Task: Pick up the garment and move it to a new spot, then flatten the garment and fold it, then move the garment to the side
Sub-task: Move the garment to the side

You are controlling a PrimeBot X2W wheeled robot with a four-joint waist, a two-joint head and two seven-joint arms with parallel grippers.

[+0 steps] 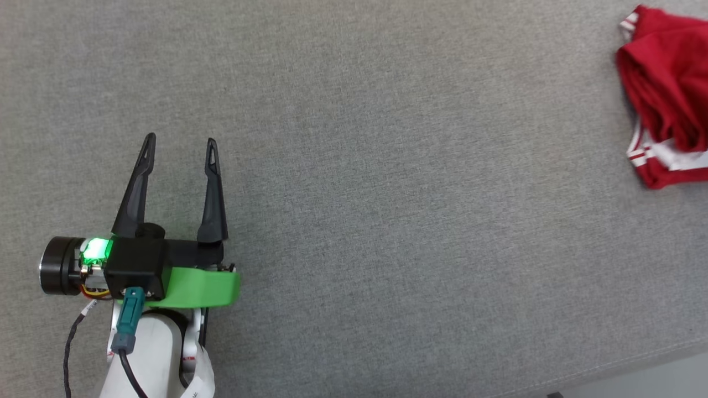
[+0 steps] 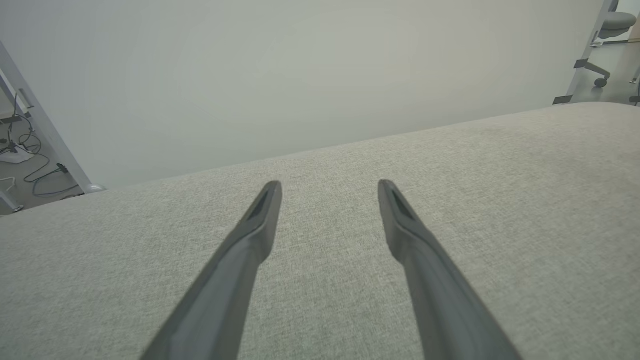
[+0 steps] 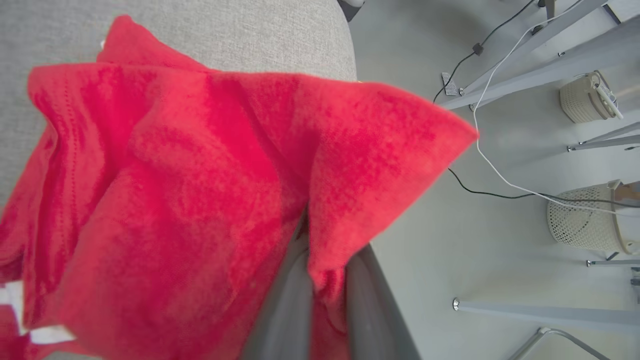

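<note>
1. The left gripper (image 1: pixel 181 138) has its jaws spread wide with nothing between them, over the bare grey upholstered surface (image 1: pixel 387 166). The garment (image 1: pixel 669 83) sits bunched well off to this claw's right.
2. Looking along those spread fingers, the left wrist view shows plain upholstery ahead, then a pale wall (image 2: pixel 300 75) and an office chair (image 2: pixel 612 25) beyond.
3. The right gripper (image 3: pixel 325 280) is clamped on a fold of the red cloth, which is pinched between its dark fingers (image 3: pixel 287 310). The rest of the jersey billows ahead and to the left of that claw (the red-white striped trim reads plainer from the head view).
4. To that claw's right, past the surface's edge, are cables (image 3: pixel 490 165) and woven baskets (image 3: pixel 582 220) on the floor.
</note>
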